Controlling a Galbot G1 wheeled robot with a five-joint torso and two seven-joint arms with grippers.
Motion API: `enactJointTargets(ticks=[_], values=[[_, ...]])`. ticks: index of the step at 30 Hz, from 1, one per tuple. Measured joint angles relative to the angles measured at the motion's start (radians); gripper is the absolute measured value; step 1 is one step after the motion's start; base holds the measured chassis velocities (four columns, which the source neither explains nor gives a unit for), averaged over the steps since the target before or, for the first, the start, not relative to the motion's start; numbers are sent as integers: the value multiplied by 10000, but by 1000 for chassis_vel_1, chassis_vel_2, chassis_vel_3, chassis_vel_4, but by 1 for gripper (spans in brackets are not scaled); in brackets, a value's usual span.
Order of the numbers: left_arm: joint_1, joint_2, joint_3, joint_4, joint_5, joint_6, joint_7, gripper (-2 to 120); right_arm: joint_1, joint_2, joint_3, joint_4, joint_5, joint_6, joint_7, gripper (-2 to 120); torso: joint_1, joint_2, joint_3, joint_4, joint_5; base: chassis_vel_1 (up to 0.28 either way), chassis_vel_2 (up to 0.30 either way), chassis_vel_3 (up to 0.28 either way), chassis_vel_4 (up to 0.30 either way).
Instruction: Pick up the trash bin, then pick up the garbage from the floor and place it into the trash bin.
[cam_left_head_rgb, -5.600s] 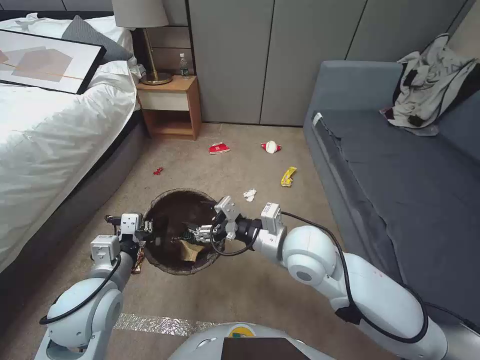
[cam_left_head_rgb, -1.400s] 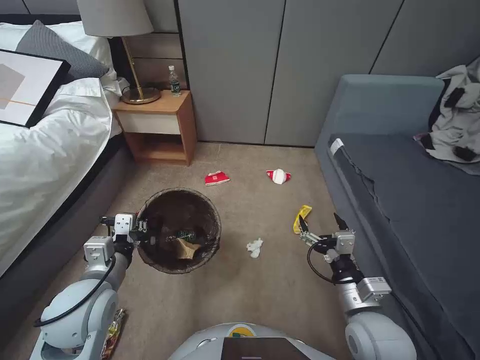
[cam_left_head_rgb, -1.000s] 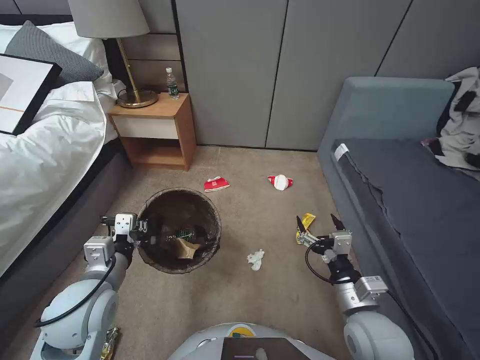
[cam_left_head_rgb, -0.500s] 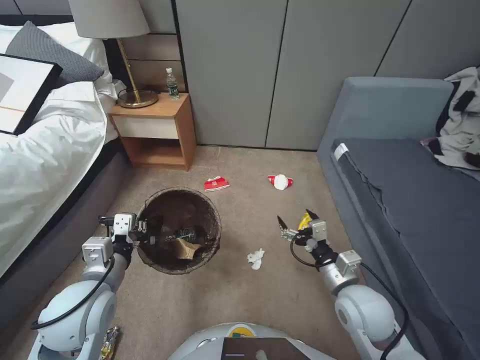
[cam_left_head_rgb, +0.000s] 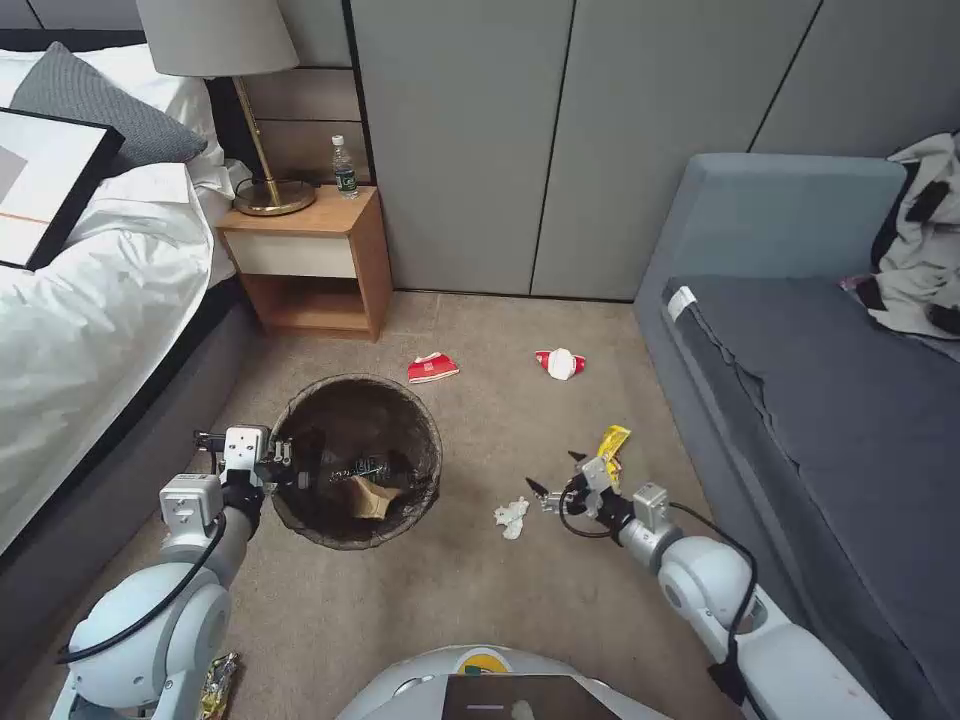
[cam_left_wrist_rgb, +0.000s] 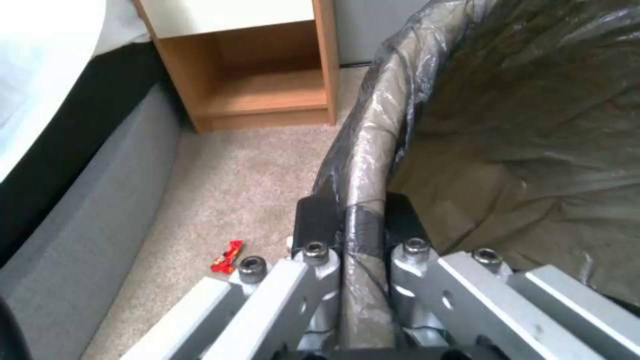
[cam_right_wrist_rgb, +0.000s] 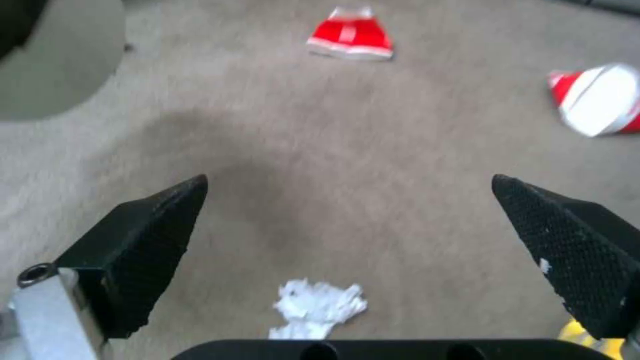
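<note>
The trash bin (cam_left_head_rgb: 300, 520), white with a dark bag over its rim (cam_left_wrist_rgb: 373, 150), hangs just off the carpet with my left gripper (cam_left_head_rgb: 290, 472) (cam_left_wrist_rgb: 353, 220) shut on its near-left rim. A green-label bottle (cam_left_head_rgb: 365, 467) and a brown paper bag (cam_left_head_rgb: 376, 497) lie inside. My right gripper (cam_left_head_rgb: 553, 472) (cam_right_wrist_rgb: 350, 187) is open, low over the carpet, just right of a white tissue (cam_left_head_rgb: 512, 517) (cam_right_wrist_rgb: 319, 307). A yellow wrapper (cam_left_head_rgb: 612, 444) lies behind that gripper. Two red-and-white packets (cam_left_head_rgb: 432, 367) (cam_left_head_rgb: 560, 363) (cam_right_wrist_rgb: 351, 37) (cam_right_wrist_rgb: 600, 100) sit farther off.
A bed (cam_left_head_rgb: 90, 300) runs along the left and a grey sofa (cam_left_head_rgb: 820, 400) along the right. The nightstand (cam_left_head_rgb: 310, 260) with a lamp and a bottle (cam_left_head_rgb: 345, 168) stands at the back. A foil wrapper (cam_left_head_rgb: 220, 680) lies by my base; a red wrapper (cam_left_wrist_rgb: 227, 256) lies by the bed.
My right arm has swung left and down from beside the sofa, past the yellow wrapper, to just beside the tissue, still open. The left gripper keeps holding the bin.
</note>
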Motion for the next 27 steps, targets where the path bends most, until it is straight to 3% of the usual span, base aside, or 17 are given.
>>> enactJointTargets(ticks=[16,27], values=[[-24,14,7,56,-21,14,-48,3,858,313,-1349,-1599,-50,-828,273,100,0,0,0,-1,-2,0,0,0,0],[-55,-59,1,179,-33,2,-37,3,1854,1098,-1910,-3285,-290,-912,395,100,0,0,0,0,-2,0,0,0,0]])
